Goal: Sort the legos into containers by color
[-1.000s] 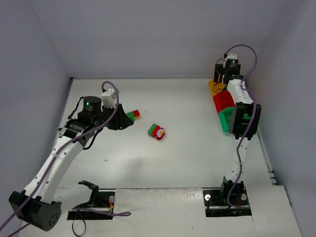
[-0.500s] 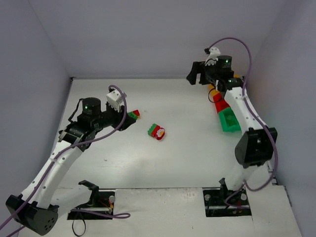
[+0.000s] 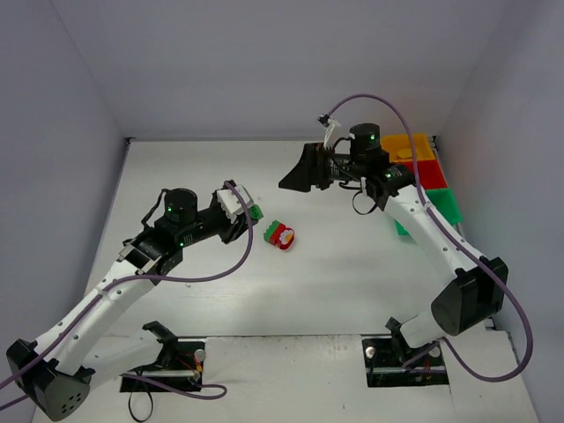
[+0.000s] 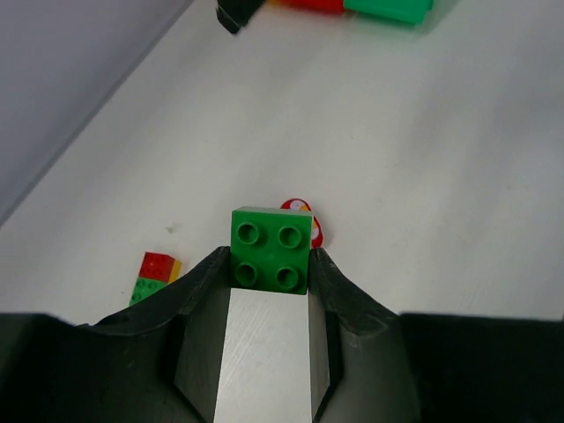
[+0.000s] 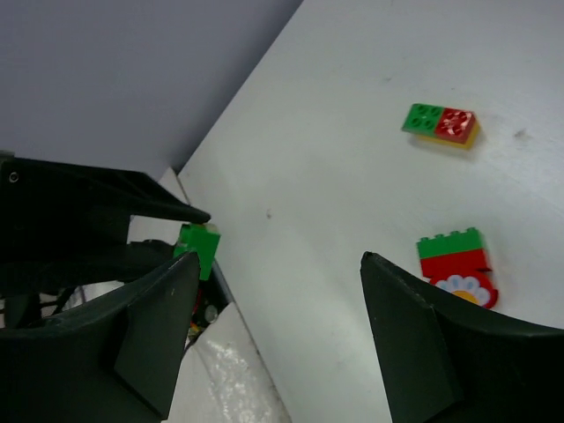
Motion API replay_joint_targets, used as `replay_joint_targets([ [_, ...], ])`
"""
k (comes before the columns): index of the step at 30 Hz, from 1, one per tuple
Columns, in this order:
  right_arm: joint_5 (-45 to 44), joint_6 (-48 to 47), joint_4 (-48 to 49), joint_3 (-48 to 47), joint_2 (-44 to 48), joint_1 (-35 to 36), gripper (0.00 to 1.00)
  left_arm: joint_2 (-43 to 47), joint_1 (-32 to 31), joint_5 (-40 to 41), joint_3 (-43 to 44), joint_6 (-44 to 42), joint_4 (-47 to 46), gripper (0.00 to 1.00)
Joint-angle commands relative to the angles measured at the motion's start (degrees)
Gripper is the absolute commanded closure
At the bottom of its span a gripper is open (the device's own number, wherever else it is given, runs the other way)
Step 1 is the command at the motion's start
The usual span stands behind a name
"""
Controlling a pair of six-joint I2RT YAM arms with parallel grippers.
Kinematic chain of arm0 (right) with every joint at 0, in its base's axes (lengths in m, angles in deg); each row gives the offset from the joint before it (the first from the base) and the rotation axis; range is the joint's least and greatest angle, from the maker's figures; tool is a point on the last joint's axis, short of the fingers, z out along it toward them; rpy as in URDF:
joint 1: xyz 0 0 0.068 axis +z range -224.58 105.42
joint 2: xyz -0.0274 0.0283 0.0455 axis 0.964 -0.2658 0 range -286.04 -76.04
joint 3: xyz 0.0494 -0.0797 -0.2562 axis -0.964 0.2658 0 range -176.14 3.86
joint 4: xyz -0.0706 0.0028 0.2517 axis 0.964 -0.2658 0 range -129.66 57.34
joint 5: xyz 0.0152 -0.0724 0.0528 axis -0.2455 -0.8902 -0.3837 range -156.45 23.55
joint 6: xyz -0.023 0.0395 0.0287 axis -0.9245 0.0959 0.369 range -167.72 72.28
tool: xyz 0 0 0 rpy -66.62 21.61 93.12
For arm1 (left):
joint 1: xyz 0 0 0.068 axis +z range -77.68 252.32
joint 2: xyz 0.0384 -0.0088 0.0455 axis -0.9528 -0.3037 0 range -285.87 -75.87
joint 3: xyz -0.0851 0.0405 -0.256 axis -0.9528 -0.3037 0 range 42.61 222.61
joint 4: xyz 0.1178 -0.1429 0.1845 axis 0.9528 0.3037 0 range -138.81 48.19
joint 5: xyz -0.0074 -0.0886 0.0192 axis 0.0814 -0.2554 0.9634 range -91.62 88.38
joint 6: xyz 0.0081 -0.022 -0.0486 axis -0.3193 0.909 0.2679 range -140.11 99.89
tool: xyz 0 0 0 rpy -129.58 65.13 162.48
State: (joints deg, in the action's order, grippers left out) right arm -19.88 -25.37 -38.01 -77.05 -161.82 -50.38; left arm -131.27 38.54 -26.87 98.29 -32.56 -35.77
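My left gripper is clamped hard on a green four-stud brick, one finger pressed to each side and the studs turned up toward my wrist camera. I hold it over the worktop, a little left of the middle.

Just right of that gripper a small cluster sits on the worktop: a green brick on a red one, with a red piece showing a white flower stuck to it. To the left of the cluster, close by my left gripper, lies a flat piece, a green brick and a red brick side by side on a yellow-orange one. In the top view my left wrist covers it.

My right gripper stands wide open with nothing between its fingers. It hangs over the far middle of the worktop, pointing left toward the cluster.

Behind it, along the far right edge, the three bins stand in a row touching one another: the yellow-orange bin farthest, the red bin in the middle, the green bin nearest. I cannot make out what lies inside them.
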Motion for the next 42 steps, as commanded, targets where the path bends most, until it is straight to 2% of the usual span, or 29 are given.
replay_joint_targets([
  [1, 6.6, 5.5, 4.6, 0.6, 4.1, 2.2, 0.30, 0.6, -0.9, 0.0, 1.4, -3.5, -10.0, 0.98],
  [13, 4.9, 7.6, 6.8, 2.8, 4.0, 9.5, 0.38, -2.0, -3.4, 1.0, 3.0, -4.2, -12.0, 0.98],
  [21, 3.1, 7.7, 6.8, 3.9, 3.3, 10.8, 0.50, -2.2, -3.7, 0.5, 3.6, -3.5, -12.1, 0.98],
  [30, 1.2, 7.4, 6.8, 4.3, 1.5, 12.0, 0.54, -1.8, -4.5, 0.5, 3.0, -3.8, -14.4, 0.98],
  [33, 1.0, 7.2, 6.8, 4.4, 1.5, 12.0, 0.67, -1.8, -4.6, 0.6, 2.9, -3.8, -14.6, 0.98],
  [34, 0.8, 6.9, 6.8, 4.4, 1.7, 12.1, 0.80, -1.7, -4.6, 0.6, 2.9, -3.7, -14.6, 0.98],
  [36, -0.8, 6.5, 6.8, 4.4, 2.2, 12.0, 0.91, -1.9, -4.6, 0.7, 2.7, -3.5, -14.7, 0.98],
  [37, -1.5, 6.0, 6.8, 4.5, 2.6, 11.9, 1.00, -1.9, -4.6, 1.0, 2.5, -3.0, -14.8, 0.95],
  [38, -2.1, 5.7, 6.6, 4.7, 2.9, 11.7, 1.00, -2.1, -4.6, 1.4, 2.2, -2.8, -15.0, 0.79],
  [40, -4.3, 4.9, 6.3, 5.3, 3.8, 10.7, 1.00, -2.3, -4.6, 3.7, 1.8, -1.1, -15.5, 0.72],
  [42, -6.9, 2.9, 3.8, 6.1, 4.4, 9.5, 1.00, -2.8, -4.6, 7.3, 1.6, 1.5, -15.1, 0.57],
])
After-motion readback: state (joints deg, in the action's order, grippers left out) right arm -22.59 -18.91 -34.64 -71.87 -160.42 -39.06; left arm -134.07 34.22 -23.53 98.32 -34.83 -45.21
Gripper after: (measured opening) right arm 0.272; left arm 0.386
